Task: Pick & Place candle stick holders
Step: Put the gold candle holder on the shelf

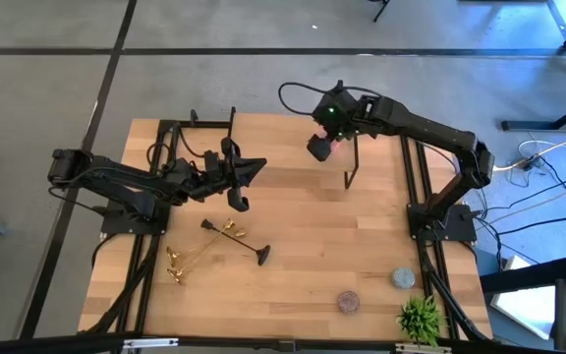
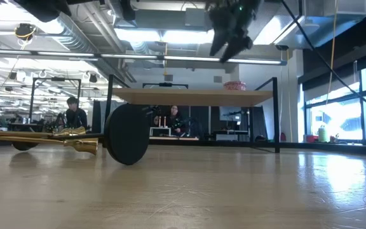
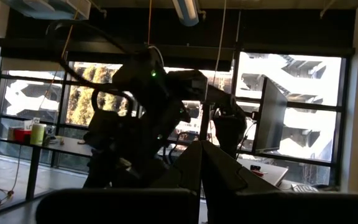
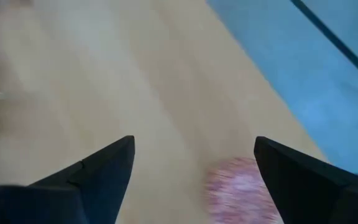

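Three candle stick holders lie on their sides on the wooden table's near left part. The black one (image 1: 236, 239) rests on the rim of its round base (image 2: 127, 133). The two gold ones (image 1: 190, 258) lie beside it and also show in the low view (image 2: 43, 135). My left gripper (image 1: 247, 171) is shut and empty, above the table on the far side of the holders. My right gripper (image 1: 319, 147) is open and empty, high over the table's far middle. It also shows in the low view (image 2: 230, 38) and the right wrist view (image 4: 194, 162).
A small green plant (image 1: 421, 317) stands at the near right corner. Two small round things (image 1: 348, 300) (image 1: 403, 278) lie near it. Black frame rails (image 1: 416, 187) run along the table's left and right sides. People sit in the room beyond (image 2: 75, 114).
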`<state>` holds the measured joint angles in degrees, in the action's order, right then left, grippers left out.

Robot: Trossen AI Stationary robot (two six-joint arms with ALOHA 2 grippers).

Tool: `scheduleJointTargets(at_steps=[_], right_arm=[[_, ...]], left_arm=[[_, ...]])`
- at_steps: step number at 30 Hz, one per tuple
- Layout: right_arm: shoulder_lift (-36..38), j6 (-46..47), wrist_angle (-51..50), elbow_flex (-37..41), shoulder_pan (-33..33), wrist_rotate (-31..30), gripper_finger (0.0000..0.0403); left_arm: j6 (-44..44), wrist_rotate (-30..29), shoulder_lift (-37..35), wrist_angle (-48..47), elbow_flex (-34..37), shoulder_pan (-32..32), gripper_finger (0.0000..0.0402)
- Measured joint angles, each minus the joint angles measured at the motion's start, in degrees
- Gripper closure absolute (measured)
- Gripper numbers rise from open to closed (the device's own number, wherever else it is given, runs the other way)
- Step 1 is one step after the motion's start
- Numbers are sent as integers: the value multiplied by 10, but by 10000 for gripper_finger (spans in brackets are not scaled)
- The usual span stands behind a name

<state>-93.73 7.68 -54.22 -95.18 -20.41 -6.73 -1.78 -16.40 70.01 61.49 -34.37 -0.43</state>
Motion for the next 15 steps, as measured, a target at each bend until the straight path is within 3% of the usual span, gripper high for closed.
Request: scheduleJointTargets(at_steps=[10,15], right_arm=[[0,-6,-25,-12,93,148,68],[0,-7,-76,-12,164,161,68]], left_arm=[[-4,32,0,0,0,0,398],[-5,45,0,0,0,0,398]])
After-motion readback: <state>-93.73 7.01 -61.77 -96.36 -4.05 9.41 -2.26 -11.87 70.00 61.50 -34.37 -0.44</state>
